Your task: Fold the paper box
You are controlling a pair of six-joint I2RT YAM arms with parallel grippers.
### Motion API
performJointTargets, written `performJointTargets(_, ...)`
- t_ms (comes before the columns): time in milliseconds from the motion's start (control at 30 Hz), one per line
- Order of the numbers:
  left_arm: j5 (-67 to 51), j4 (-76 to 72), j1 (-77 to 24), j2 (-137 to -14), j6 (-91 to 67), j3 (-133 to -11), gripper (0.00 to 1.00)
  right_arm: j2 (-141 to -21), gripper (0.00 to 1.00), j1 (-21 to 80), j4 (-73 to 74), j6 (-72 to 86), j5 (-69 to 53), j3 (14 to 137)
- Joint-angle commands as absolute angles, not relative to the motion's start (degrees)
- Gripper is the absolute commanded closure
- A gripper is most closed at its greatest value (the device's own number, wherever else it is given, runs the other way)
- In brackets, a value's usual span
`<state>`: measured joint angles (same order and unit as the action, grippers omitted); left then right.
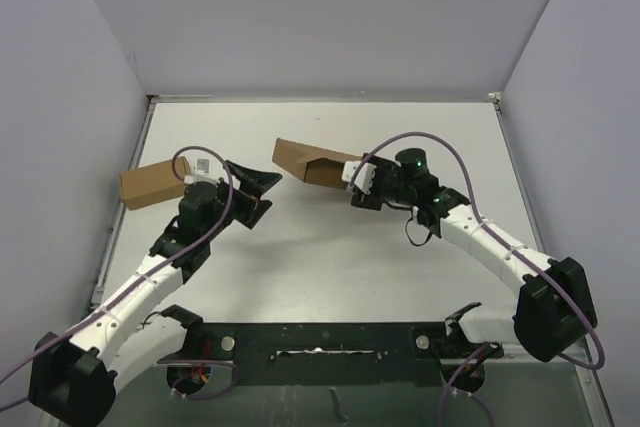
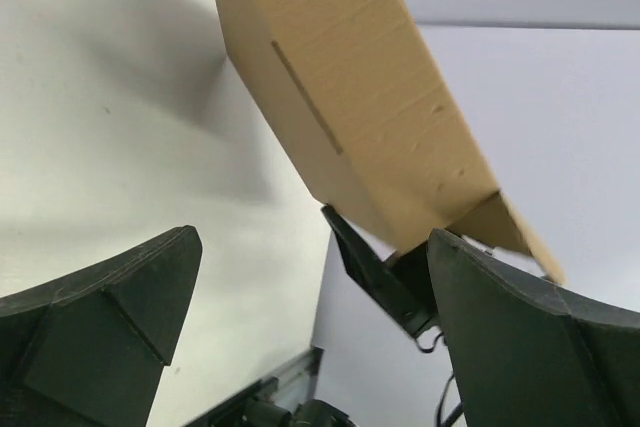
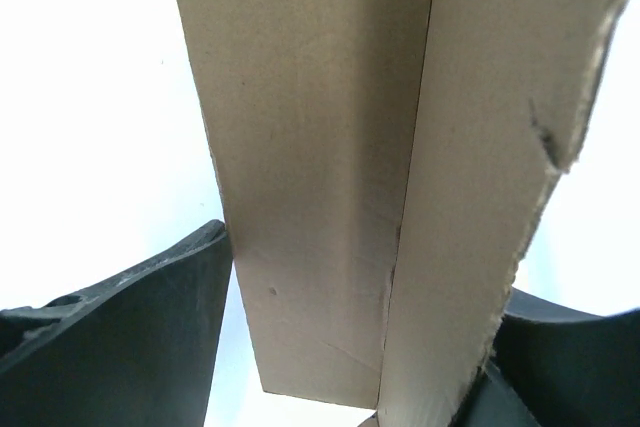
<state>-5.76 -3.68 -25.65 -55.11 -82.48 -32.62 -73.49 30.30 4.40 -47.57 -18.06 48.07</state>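
Top external view: a white table [image 1: 400, 267] with two robot arms reaching in from the near edge. The paper box [image 1: 305, 160], plain brown cardboard, is held above the middle of the table toward the far side, with one end pointing left. The right gripper [image 1: 348, 179] is clamped on the box's right end. In the right wrist view, cardboard panels fill the space between its two black fingers [image 3: 130, 337].

The left gripper [image 1: 270, 194] has its jaws spread wide, facing the box's left end from just beside it without touching. The left wrist view shows a narrow slit in one box panel. The box does not touch the table.

A second cardboard box [image 1: 155, 185] lies near the table's left edge, behind the left arm.
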Motion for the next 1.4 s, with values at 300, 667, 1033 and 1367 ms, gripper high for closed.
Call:
performJointTargets(300,-4.9,-14.8,-25.2,-46.0,-53.2,-28.2,0.02,-74.0,0.54,13.0,14.6,-18.8,-44.8,64.2)
performJointTargets(667,-11.6,-36.4,-25.1,-47.6,-47.7,-17.3,0.02,-79.3,0.54,4.2,20.7,-1.4,-60.4,68.7)
performJointTargets(1033,-15.5,-43.3,-25.0,-53.6,-48.3,-15.3,0.02,-84.9,0.53,1.3,15.0,10.8,-70.5,64.0)
performJointTargets(1367,-19.0,-39.1,-25.0,-58.3,-50.1,-18.6,0.05,-92.5,0.52,1.2,2.9,21.5,-74.9,56.8)
